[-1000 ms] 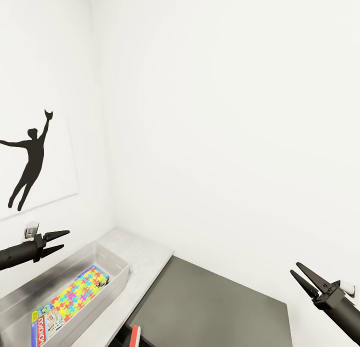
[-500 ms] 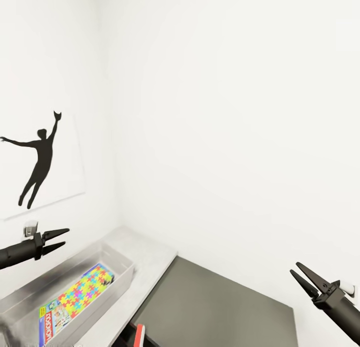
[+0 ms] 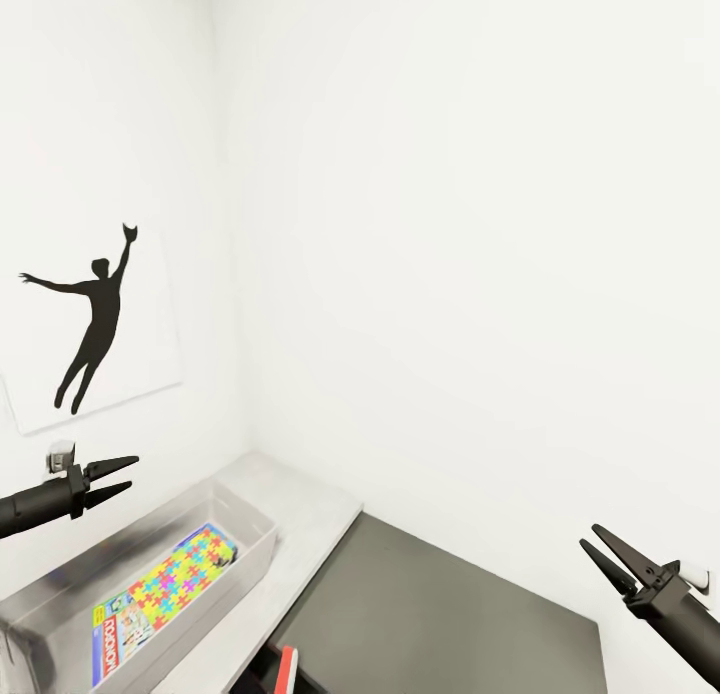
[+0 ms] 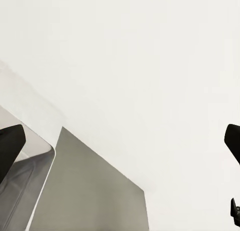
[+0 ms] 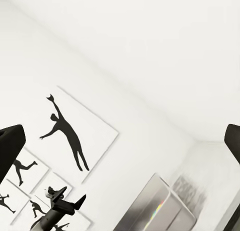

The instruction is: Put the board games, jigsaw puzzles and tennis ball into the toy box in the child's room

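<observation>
In the corner of the room, the toy box [image 3: 250, 534] on the table [image 3: 310, 519] holds one jigsaw puzzle [image 3: 175, 579] and one Monopoly board game [image 3: 112, 629]. My left gripper [image 3: 118, 478] and right gripper [image 3: 598, 557] hang parted and empty; I judge I'm between fetches, so next I must find the remaining toys

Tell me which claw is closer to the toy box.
Left. The left claw hovers just above the toy box, near its wall side. The right claw is far across, past the dark cabinet top.
</observation>
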